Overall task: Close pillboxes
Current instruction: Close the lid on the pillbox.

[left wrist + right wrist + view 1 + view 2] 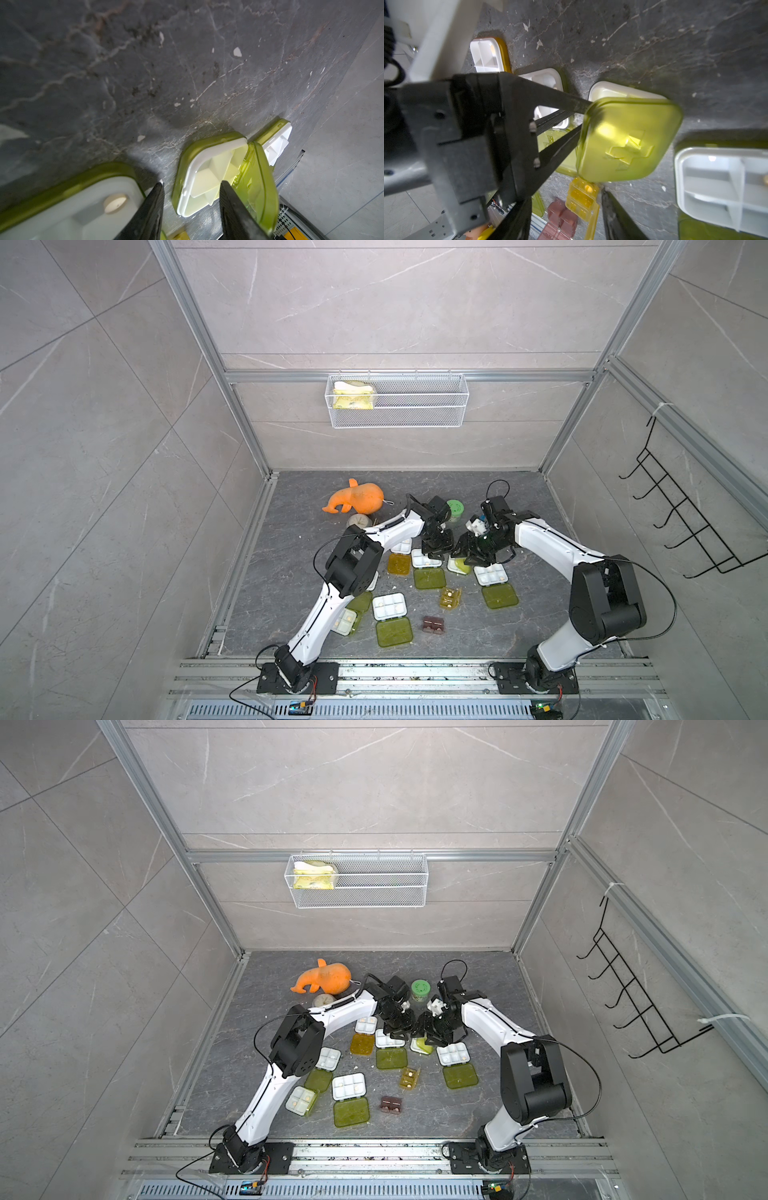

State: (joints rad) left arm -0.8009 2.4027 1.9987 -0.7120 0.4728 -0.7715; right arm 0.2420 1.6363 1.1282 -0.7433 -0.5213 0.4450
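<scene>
Grey stone floor (pixel 540 614) lies bare at centre right of a top view; open white-tray pillboxes (pixel 491 574) crowd the rest. Mid-frame, one's translucent yellow-green lid (pixel 629 141) stands half-raised. My left gripper (pixel 584 117), part-open, meets its edge, and I cannot tell if it grips. My right gripper (pixel 471 563) hangs wide. Pushing sideways, I could skid that box into its neighbours.

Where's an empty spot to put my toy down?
Back right corner of the table, past the green-lidded jar. Also in front, between the brown box and the right arm's base. The middle, full of open pillboxes, is crowded.
</scene>
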